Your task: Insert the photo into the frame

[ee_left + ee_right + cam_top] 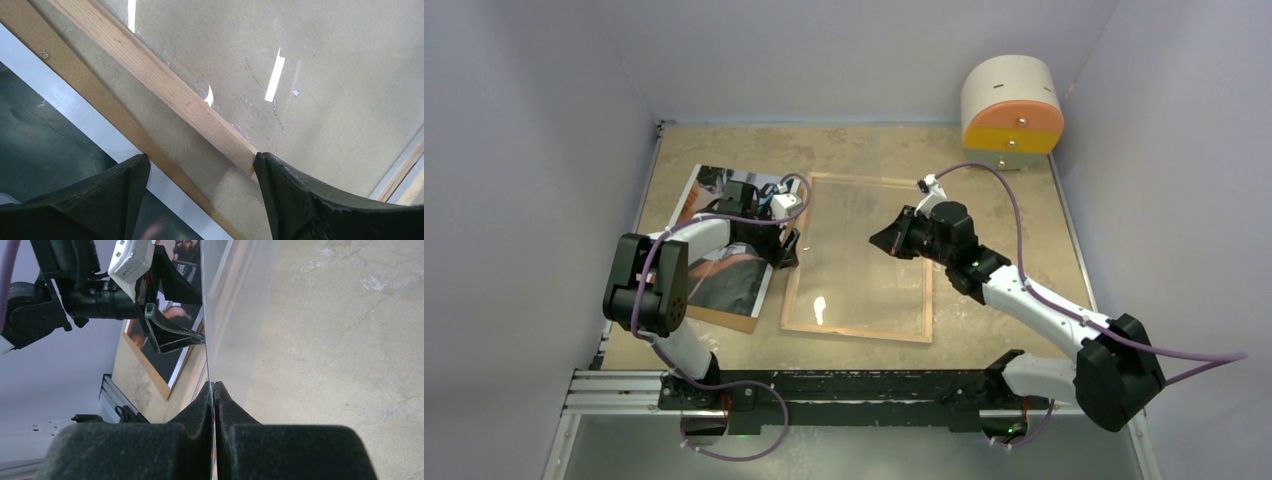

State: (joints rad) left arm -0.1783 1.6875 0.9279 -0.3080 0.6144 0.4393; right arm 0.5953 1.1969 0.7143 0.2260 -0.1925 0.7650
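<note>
While the photo (729, 280) lay beside the frame (854, 331), not in it, the left gripper (200, 167) gaped wide and the right gripper (214, 390) was shut

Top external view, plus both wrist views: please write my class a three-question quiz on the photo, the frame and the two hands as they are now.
1. True or false: the photo already sits inside the frame.
2. Compare the left hand with the right hand. Which stands open? A: left only. B: right only. C: both.
3. Short answer: in the top view, on which side of the frame does the photo lie?

Key: 1 false. 2 A. 3 left.
</note>
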